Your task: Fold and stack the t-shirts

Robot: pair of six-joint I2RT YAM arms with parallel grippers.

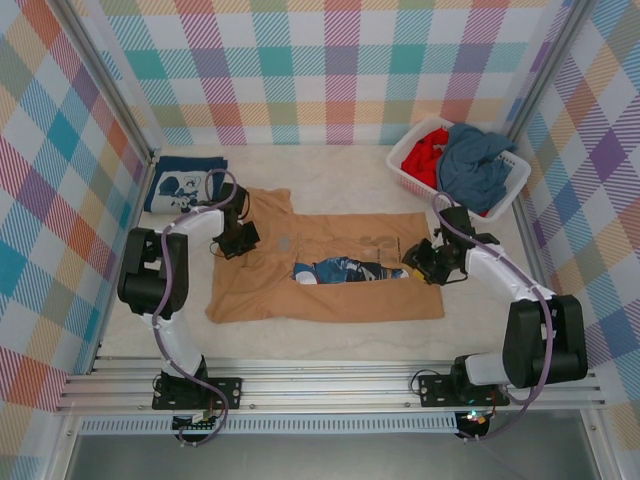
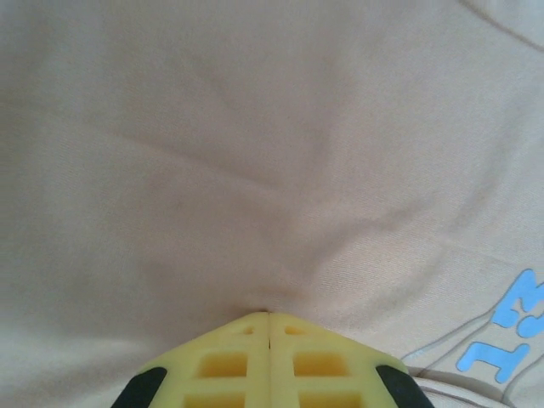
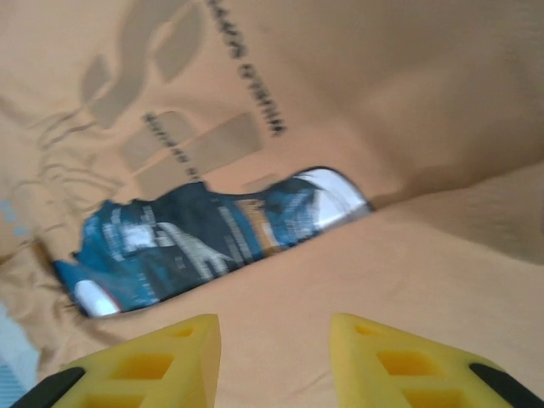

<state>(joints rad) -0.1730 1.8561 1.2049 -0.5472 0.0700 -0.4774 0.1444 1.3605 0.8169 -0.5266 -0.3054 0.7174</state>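
Top view: the tan t-shirt (image 1: 330, 290) lies spread on the surface (image 1: 330, 170), its blue print peeking from a fold, and a navy t-shirt (image 1: 185, 182) sits far left. Left wrist view: left jaws pressed together, tan cloth puckering into their tips. Right wrist view: right jaws apart just over the tee, print beyond them, lettering too blurred to read.

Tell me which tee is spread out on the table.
The tan t-shirt, flat mid-table. The navy t-shirt sits folded far left; the red t-shirt and grey-blue t-shirt are bunched in the basket.
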